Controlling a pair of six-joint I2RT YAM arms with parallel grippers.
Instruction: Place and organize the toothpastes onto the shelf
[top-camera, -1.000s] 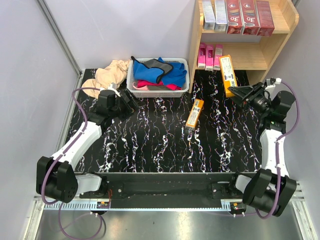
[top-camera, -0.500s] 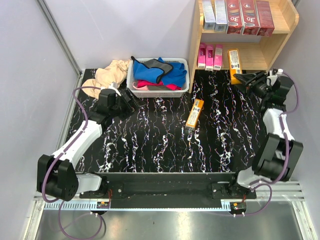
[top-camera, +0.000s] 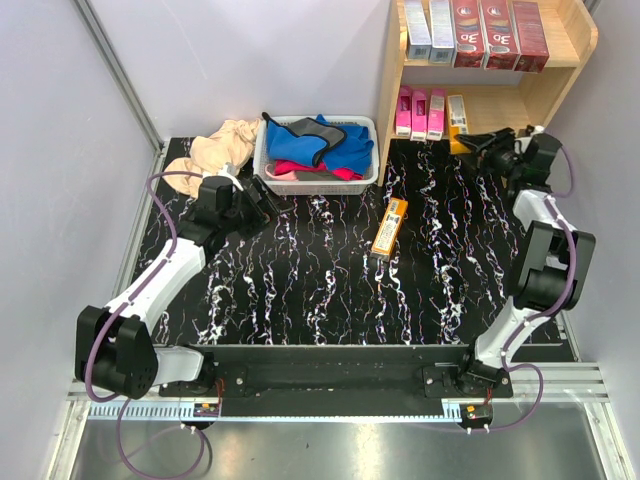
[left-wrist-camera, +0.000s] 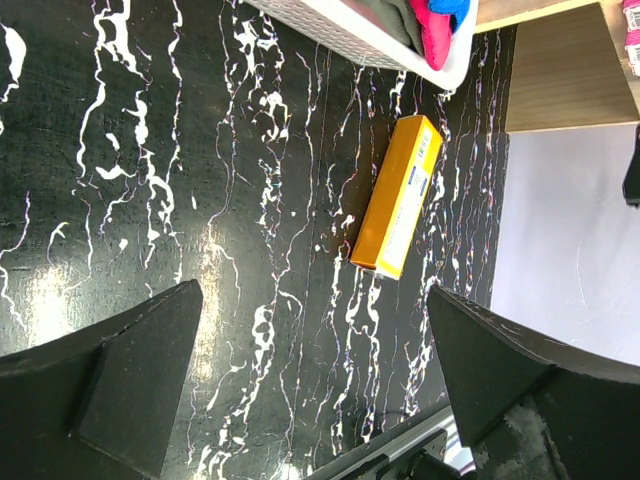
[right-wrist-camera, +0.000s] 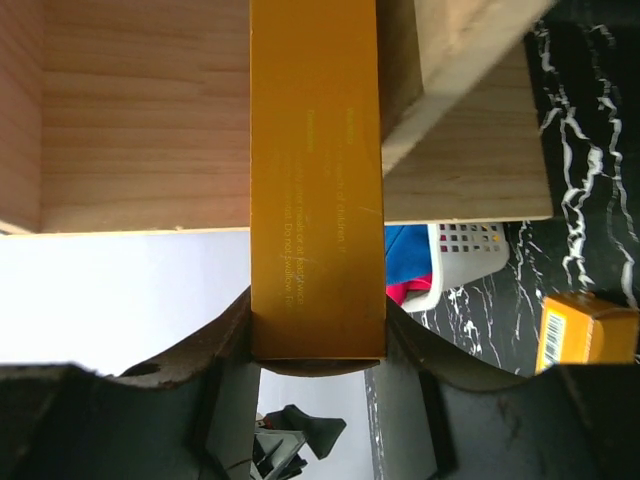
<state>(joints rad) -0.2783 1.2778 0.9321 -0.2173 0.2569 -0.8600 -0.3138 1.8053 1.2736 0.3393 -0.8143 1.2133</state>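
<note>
Orange box (top-camera: 457, 112) now reaches the lower shelf (top-camera: 512, 108).
My right gripper (right-wrist-camera: 318, 335) brought it in, fingers clamped on it; the left gripper (left-wrist-camera: 315, 350) waits wide open.

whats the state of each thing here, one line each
pink boxes, three upright on shelf lower tier
top-tier boxes, five upright in a row
held orange box, upright beside pink boxes, gripped
right end effector, shut on held orange box
left end effector, open, empty
loose orange box, flat on table
basket, filled with cloths
</note>
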